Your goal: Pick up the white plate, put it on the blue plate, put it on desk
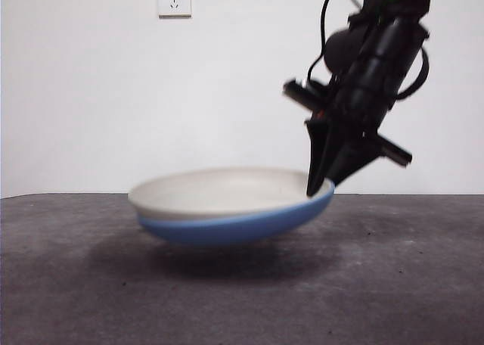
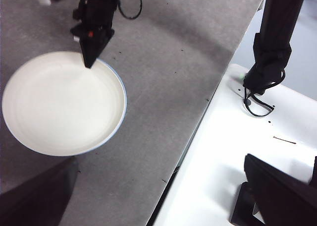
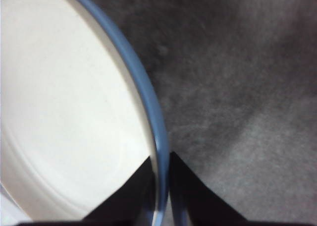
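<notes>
The right gripper [image 1: 321,184] reaches down from the upper right of the front view, tilted, its jaws clamped on the rims of the stacked white plate [image 1: 227,190] and blue plate [image 1: 234,228]. The left gripper [image 2: 163,196] hangs well apart, its jaws spread wide at the bottom corners of its wrist view.

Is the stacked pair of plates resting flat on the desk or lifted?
Lifted and tilted: the right tool pinches the rims of the white plate and blue plate, a shadowed gap above the desk.
</notes>
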